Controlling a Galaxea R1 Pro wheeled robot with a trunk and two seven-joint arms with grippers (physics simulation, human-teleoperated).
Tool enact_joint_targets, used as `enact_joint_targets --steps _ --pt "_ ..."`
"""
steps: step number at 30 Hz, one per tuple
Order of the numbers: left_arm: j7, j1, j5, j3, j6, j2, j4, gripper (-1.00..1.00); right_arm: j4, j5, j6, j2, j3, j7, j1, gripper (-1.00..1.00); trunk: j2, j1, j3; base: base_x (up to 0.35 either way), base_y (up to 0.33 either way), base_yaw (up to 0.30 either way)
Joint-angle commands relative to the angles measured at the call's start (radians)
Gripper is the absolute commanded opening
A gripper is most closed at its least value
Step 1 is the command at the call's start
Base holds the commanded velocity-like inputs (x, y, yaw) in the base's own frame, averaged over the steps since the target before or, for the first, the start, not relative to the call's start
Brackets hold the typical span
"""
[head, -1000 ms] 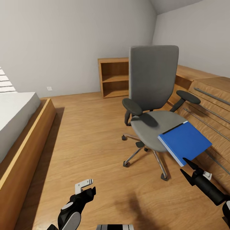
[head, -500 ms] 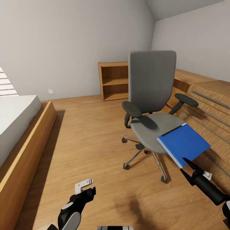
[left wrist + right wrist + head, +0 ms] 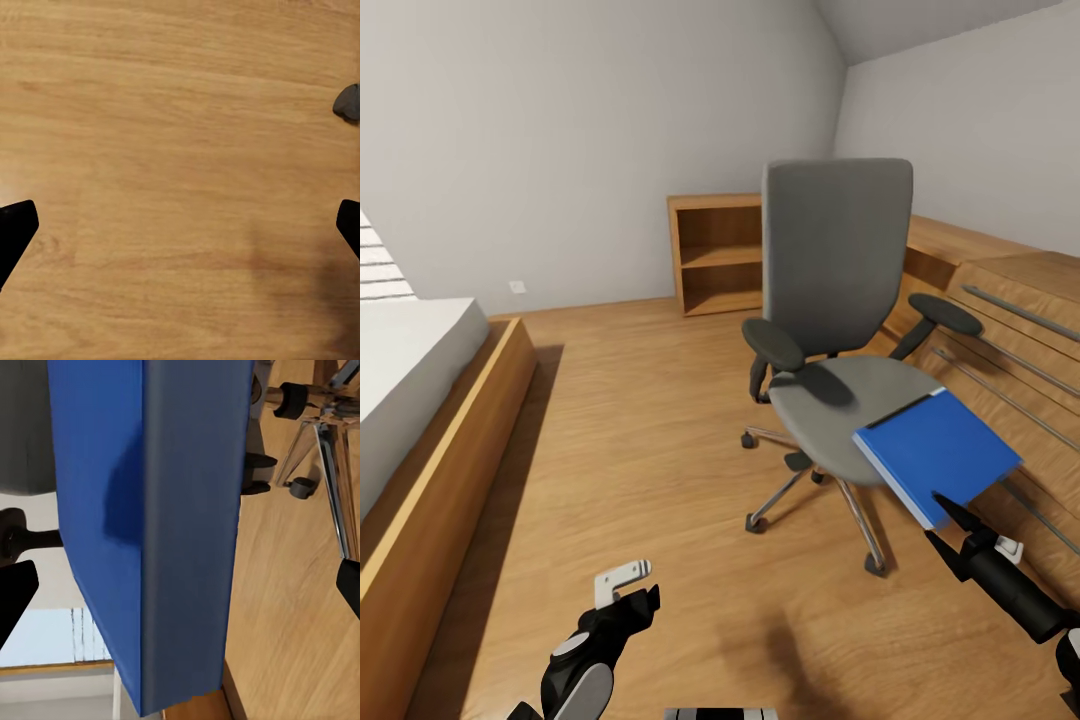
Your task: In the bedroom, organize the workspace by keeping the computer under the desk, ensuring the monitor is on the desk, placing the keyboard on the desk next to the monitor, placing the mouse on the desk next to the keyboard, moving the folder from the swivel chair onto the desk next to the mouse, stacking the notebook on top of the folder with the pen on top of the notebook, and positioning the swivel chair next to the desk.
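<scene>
One item in play so far: the folder (image 3: 938, 453), and it hasn't reached the desk. It lies tilted at the front right edge of the swivel chair (image 3: 840, 300) seat, overhanging toward our right side, near corner hanging off the seat. We can't tell from the head view whether it rests on the seat or is partly lifted.

Everything else looks left to do, as far as we can judge:
- carry the folder to the desk
- stack notebook and pen on it
- place keyboard and mouse
- roll the chair to the desk

Around the chair we see wood floor (image 3: 650, 430), a bed (image 3: 410, 370) along our left, and a low wooden shelf (image 3: 717, 250) against the far wall.

Fingers:
- Our right gripper (image 3: 952, 520) sits at the folder's near corner, touching or just beside it. In the right wrist view the finger tips (image 3: 15, 596) stand wide apart at the picture edges with the folder's spine (image 3: 191, 532) between them, so spread, not clamped.
- Our left gripper (image 3: 628, 590) hangs low over bare floor, fingers (image 3: 13, 229) wide apart, holding nothing.
</scene>
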Motion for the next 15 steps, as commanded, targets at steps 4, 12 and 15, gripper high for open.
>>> enact_joint_targets --steps 4,12,15 --pt "0.008 -0.001 0.005 -0.002 0.002 0.001 0.005 1.0 0.0 -0.001 0.007 -0.001 -0.002 0.002 -0.001 1.0 0.0 0.0 -0.001 0.121 0.0 0.0" --pt "0.008 -0.001 0.004 -0.002 0.002 0.001 0.012 1.0 -0.001 -0.001 0.007 -0.001 -0.002 0.003 -0.001 1.0 0.0 0.0 -0.001 0.022 0.0 0.0" --pt "0.008 -0.001 0.004 -0.002 0.002 0.001 0.012 1.0 -0.001 -0.001 0.007 -0.001 -0.002 0.003 -0.001 1.0 0.0 0.0 -0.001 0.004 0.0 0.0"
